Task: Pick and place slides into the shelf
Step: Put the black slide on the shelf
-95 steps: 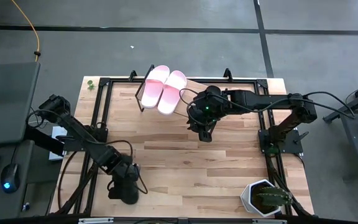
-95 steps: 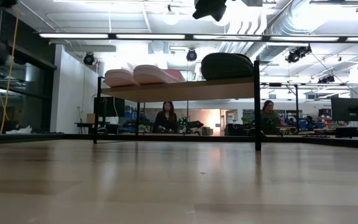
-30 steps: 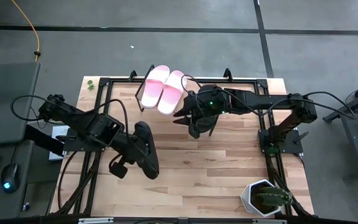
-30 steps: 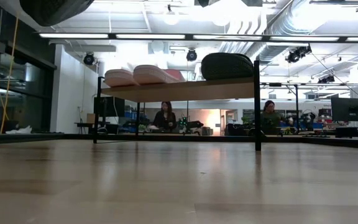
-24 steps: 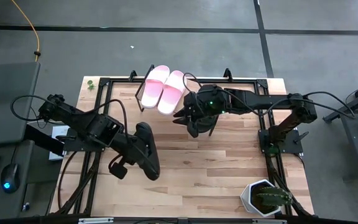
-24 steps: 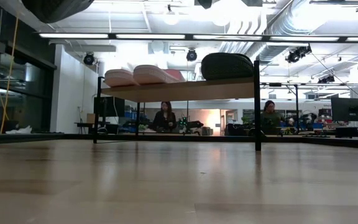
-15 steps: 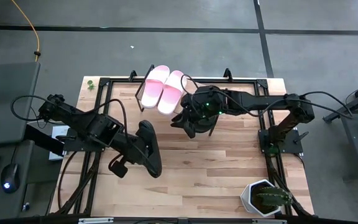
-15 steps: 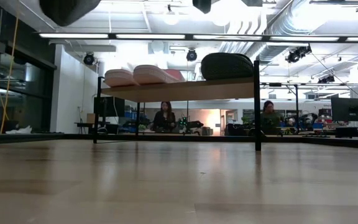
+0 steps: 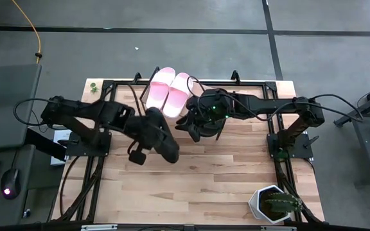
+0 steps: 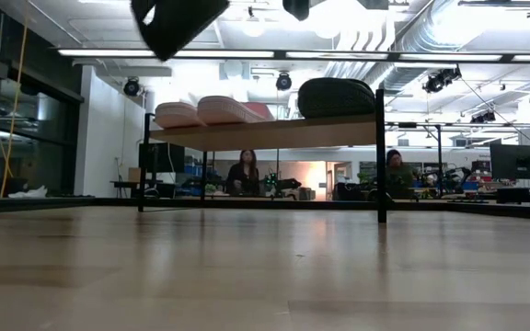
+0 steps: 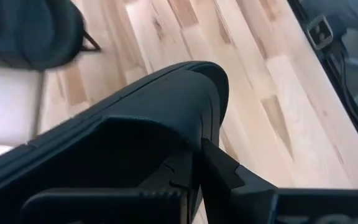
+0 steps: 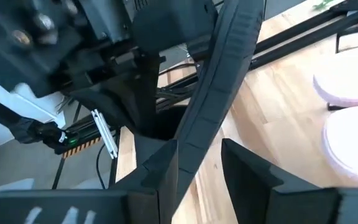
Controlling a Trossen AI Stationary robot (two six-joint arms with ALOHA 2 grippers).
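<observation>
Grey concrete floor (image 9: 172,51) with dark seam lines, wooden table (image 9: 236,173), white ceiling ducts (image 10: 385,28), strip lights (image 10: 247,53), two seated people (image 10: 245,173) beyond

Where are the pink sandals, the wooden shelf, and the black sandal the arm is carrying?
pink slides (image 9: 170,94), high view, on the straps.
shelf (image 10: 274,133), low view, on the board's front edge.
black slide (image 9: 162,138), high view, on its upper side.

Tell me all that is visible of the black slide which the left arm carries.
The black slide is a dark, matte sandal with a rounded end; it looks rubbery. The left gripper is shut on it and holds it tilted in the air above the wooden table, just in front of the shelf. Nothing but the gripper seems to touch it. Its strap cannot be made out clearly.
</observation>
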